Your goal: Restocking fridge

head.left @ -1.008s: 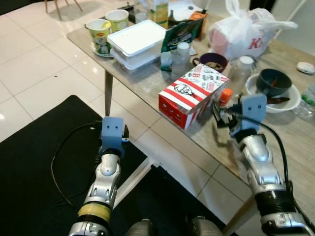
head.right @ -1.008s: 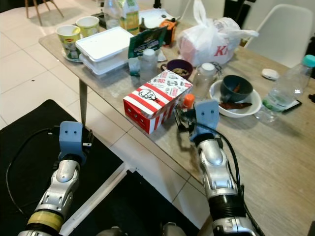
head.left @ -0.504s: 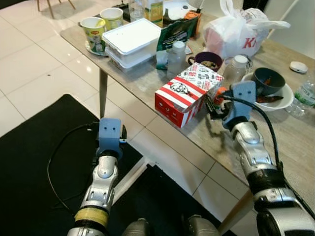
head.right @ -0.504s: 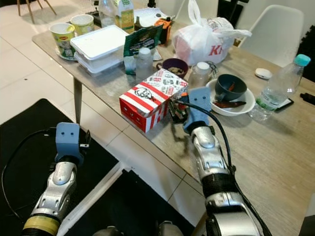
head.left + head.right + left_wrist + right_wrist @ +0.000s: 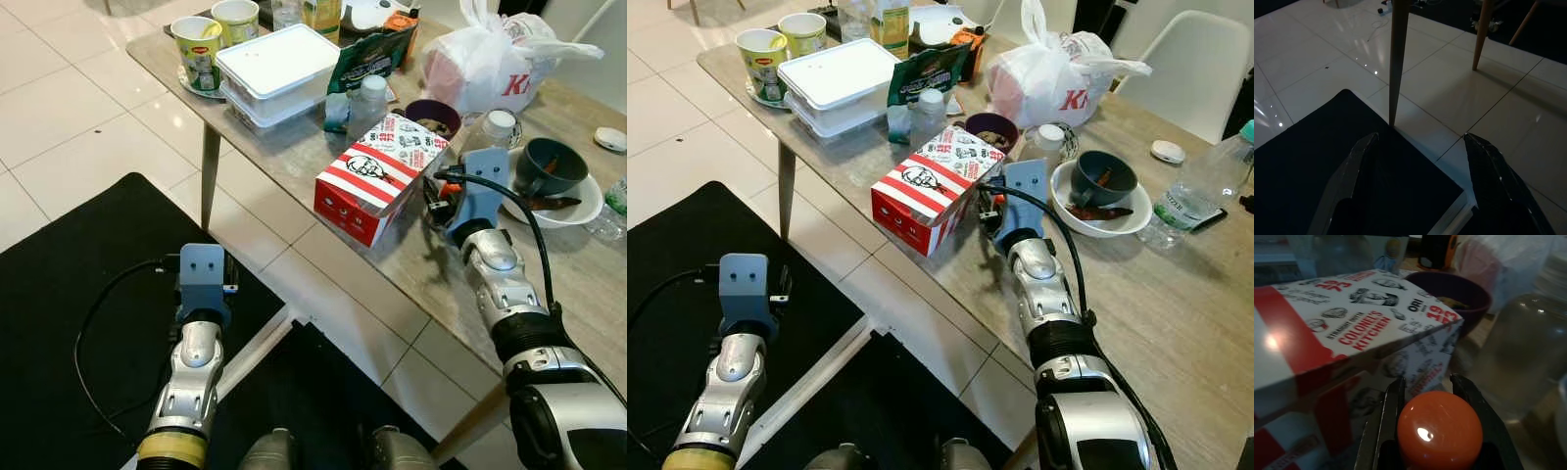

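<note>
A small bottle with an orange cap point(image 5: 1440, 428) stands on the table right beside the red-and-white KFC box point(image 5: 377, 176). My right gripper point(image 5: 1427, 389) reaches over the table edge and is shut on that cap, one black finger point(image 5: 1388, 418) against each side. In the head views the right gripper point(image 5: 991, 209) sits between the box and a clear jar point(image 5: 493, 129). My left gripper point(image 5: 1420, 137) hangs open and empty below the table, over the black mat point(image 5: 69, 313).
The wooden table point(image 5: 431, 279) is crowded: white lidded containers point(image 5: 277, 64), two noodle cups point(image 5: 196, 47), a purple bowl point(image 5: 434, 114), a white plastic bag point(image 5: 500, 64), a dark bowl in a white dish point(image 5: 554, 168), a water bottle point(image 5: 1207, 181). A table leg point(image 5: 208, 176) stands on tiled floor.
The right gripper has shifted slightly at the orange-capped bottle beside the KFC box and now holds its cap. The left arm still hangs idle; the camera shifted slightly.
</note>
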### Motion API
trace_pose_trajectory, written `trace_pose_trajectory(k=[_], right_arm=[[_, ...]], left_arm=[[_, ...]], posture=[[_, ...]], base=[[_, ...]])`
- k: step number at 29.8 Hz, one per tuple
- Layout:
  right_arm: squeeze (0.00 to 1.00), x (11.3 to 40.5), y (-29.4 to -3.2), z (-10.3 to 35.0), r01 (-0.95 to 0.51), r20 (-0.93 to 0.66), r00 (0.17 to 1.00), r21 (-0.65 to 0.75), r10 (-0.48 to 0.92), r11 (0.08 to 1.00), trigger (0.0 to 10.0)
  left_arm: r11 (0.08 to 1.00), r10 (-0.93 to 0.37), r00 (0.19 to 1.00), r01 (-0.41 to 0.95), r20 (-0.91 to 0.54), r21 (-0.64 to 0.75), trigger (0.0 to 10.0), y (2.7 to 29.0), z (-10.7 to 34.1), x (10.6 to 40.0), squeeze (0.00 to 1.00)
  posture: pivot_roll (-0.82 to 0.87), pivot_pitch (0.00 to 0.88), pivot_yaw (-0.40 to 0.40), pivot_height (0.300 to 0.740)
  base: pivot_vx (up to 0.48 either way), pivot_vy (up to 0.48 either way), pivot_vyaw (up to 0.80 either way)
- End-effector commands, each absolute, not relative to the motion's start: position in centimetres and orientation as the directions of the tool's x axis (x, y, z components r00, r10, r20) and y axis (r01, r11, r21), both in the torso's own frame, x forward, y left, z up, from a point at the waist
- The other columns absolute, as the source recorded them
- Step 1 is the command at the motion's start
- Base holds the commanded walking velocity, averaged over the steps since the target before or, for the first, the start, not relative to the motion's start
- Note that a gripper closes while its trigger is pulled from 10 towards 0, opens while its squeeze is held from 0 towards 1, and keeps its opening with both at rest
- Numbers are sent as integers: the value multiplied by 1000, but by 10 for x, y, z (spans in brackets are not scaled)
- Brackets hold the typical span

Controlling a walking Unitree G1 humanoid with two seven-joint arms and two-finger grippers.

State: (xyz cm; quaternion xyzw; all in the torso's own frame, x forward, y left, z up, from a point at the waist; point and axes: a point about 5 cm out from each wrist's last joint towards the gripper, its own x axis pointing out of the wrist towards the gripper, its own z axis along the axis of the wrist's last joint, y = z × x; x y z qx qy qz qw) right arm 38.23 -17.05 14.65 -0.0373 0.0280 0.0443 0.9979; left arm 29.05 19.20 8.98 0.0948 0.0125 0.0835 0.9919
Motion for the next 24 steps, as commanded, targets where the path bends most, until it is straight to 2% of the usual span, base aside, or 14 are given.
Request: trace_pose_trajectory(k=[1, 6, 7, 8, 9, 13, 17, 21, 24], right_arm=[[0, 379, -181, 138, -53, -77, 996, -63, 48, 997, 0], [0, 376, -192, 138, -18, -58, 998, -57, 15, 998, 0], [0, 374, -196, 140, -10, -42, 999, -57, 7, 998, 5294], [0, 374, -196, 140, -10, -42, 999, -57, 7, 998, 5294], [0, 373, -198, 143, -2, -26, 1000, -47, 1, 999, 10000], [0, 368, -206, 147, 32, 8, 999, -8, -32, 999, 10000], [0, 354, -228, 151, 162, 26, 986, 95, -165, 982, 10000], [0, 345, -249, 153, 267, -13, 964, 105, -267, 958, 10000], [0, 343, -256, 152, 275, -41, 961, 80, -272, 958, 10000]], left_arm=[[967, 163, 986, -152, -38, 205, 10000, 191, 85, 290, 0], [971, 147, 988, -136, -44, 197, 10000, 185, 84, 295, 0], [972, 141, 989, -129, -45, 195, 10000, 183, 84, 296, 0], [972, 141, 989, -129, -45, 195, 10000, 183, 84, 296, 0], [974, 135, 990, -123, -48, 192, 10000, 182, 83, 297, 0], [977, 115, 991, -101, -63, 189, 10000, 177, 81, 299, 0], [981, 65, 992, -44, -107, 188, 10000, 169, 71, 295, 0], [983, 22, 991, 3, -134, 186, 10000, 160, 65, 292, 0], [983, 6, 990, 20, -142, 183, 10000, 157, 63, 291, 0]], posture=[[69, 161, -56, 740], [39, 135, -44, 740], [33, 130, -42, 740], [33, 130, -42, 740], [26, 126, -42, 740], [16, 120, -43, 740], [2, 117, -38, 740], [-11, 112, -34, 740], [-11, 110, -34, 740]], base=[[0, 0, 0], [0, 0, 0], [0, 0, 0], [0, 0, 0], [0, 0, 0], [0, 0, 0], [0, 0, 0], [0, 0, 0], [0, 0, 0]])
